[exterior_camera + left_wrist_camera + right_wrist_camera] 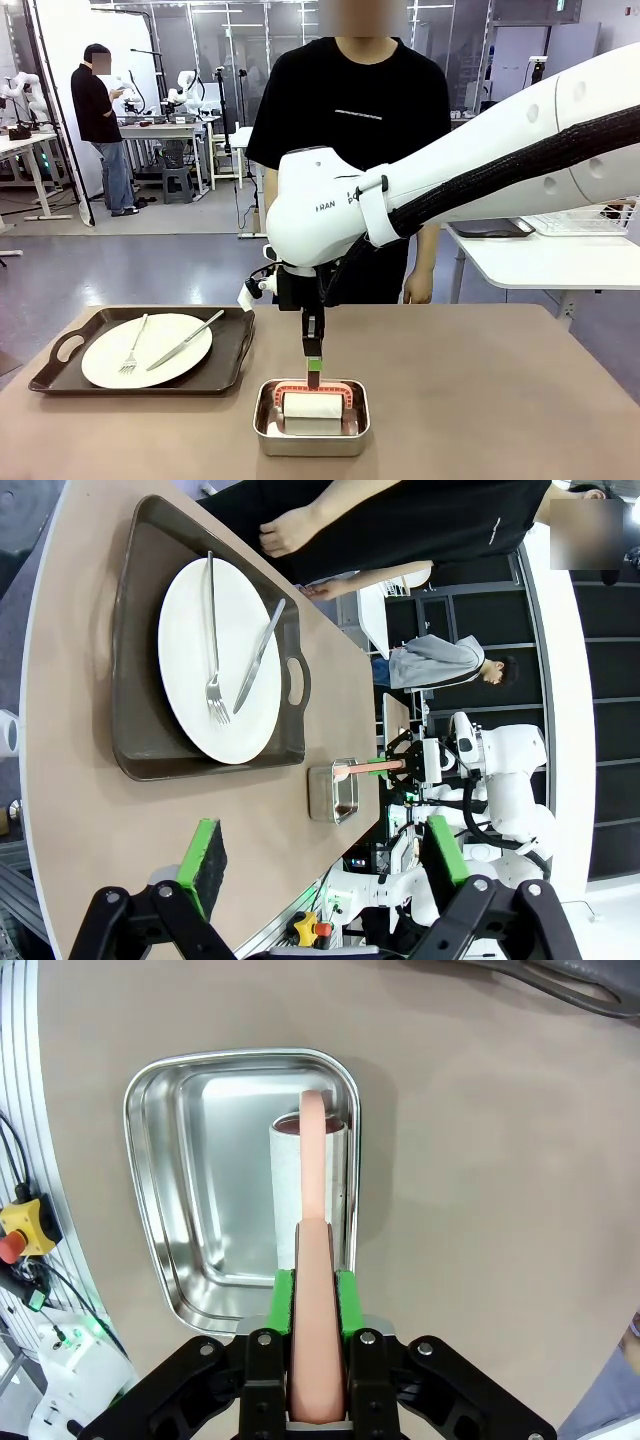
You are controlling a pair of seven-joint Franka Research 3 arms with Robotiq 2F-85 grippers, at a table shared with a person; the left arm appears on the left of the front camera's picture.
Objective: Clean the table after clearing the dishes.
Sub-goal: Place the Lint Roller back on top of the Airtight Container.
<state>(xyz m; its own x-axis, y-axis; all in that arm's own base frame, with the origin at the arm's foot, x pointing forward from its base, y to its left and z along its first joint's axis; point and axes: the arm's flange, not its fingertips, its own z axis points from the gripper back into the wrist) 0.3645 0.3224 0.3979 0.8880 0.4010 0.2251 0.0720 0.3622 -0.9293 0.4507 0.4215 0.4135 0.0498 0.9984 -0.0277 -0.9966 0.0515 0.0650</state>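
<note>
gripping the pink handle [313,1180] of a white roller [312,406], the right gripper [314,368] is part open, with both green pads pressed on the handle's flat sides. the roller lies inside the steel pan [262,432], which stands at the near edge of the table [500,400], about mid-width. whether the roller rests on the pan floor or is raised just off it cannot be told

the left gripper [322,865] is open, jaws wide apart, holding nothing. it hangs toward the left end of the table

status of dishes: 1 dark brown tray [238,350] stands on the left of the table, apart from the pan. it carries 1 white plate [100,365], with 1 fork [131,350] and 1 knife [185,340] lying on the plate. a person [350,110] stands at the far side, not touching the tray

assessment: clearing looks incomplete, since this tray occupies the left part of the surface. cleaning appears to be at its first step: the tool is grasped but not yet applied to the tabletop. left to do, as judged:
1. lift the roller out of the pan
2. pass it over the open middle and right area
3. remove the tray
4. treat the area under it
</note>
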